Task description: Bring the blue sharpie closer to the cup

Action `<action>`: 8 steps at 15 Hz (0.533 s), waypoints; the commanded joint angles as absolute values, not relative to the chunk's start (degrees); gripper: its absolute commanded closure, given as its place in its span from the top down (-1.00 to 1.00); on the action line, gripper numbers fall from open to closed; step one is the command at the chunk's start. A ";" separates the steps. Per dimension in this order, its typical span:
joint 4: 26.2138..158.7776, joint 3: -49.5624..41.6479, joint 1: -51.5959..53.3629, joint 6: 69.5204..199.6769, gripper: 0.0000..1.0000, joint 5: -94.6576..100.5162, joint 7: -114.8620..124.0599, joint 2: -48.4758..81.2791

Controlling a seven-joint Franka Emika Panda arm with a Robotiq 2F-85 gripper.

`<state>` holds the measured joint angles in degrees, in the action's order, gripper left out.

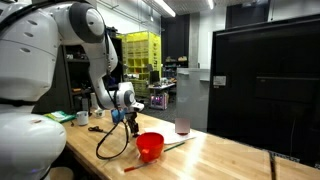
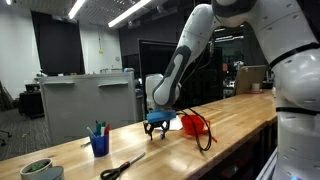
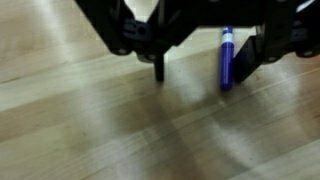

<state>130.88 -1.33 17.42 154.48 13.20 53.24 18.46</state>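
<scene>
In the wrist view the blue sharpie [image 3: 226,58] lies on the wooden table, pointing away from the camera. My gripper [image 3: 204,68] comes in from the top and is open. The sharpie sits between the fingers, close beside the right-hand finger [image 3: 250,66] and well apart from the left-hand finger [image 3: 158,66]. In an exterior view the gripper [image 2: 157,126] is down at the table top, and the small dark blue cup [image 2: 99,144], with pens standing in it, is a short way off towards the table's near end. The sharpie is too small to make out in one exterior view, but shows as a small blue shape between the fingers in the other.
A red bowl [image 2: 193,124] stands right behind the gripper and shows in both exterior views [image 1: 150,147], with a black cable loop [image 1: 112,143] beside it. Scissors [image 2: 120,167] lie near the table's front edge. A long thin stick [image 1: 178,146] lies by the bowl.
</scene>
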 commanded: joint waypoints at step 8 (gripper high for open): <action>132.15 1.40 16.94 158.15 -1.00 9.33 48.06 18.04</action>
